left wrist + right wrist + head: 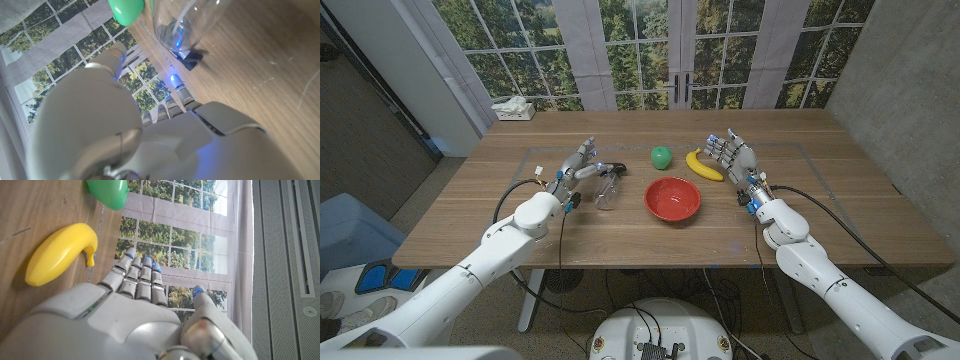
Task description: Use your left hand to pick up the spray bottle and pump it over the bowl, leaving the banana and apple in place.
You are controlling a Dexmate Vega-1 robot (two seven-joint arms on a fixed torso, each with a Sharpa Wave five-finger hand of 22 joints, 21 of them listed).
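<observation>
The clear spray bottle (607,188) with a black head stands left of the red bowl (672,198). My left hand (576,165) is just left of the bottle, fingers apart and reaching toward its head; I cannot tell if a fingertip touches it. In the left wrist view the bottle (186,22) lies just past the fingers (179,94), ungripped, with the green apple (126,10) beyond. The apple (662,157) and yellow banana (703,165) lie behind the bowl. My right hand (732,155) stands open beside the banana (59,254), holding nothing.
A white tissue box (513,109) sits at the table's far left corner. Tall windows stand behind the wooden table (840,215). Bare wood stretches in front of the bowl and along the right side.
</observation>
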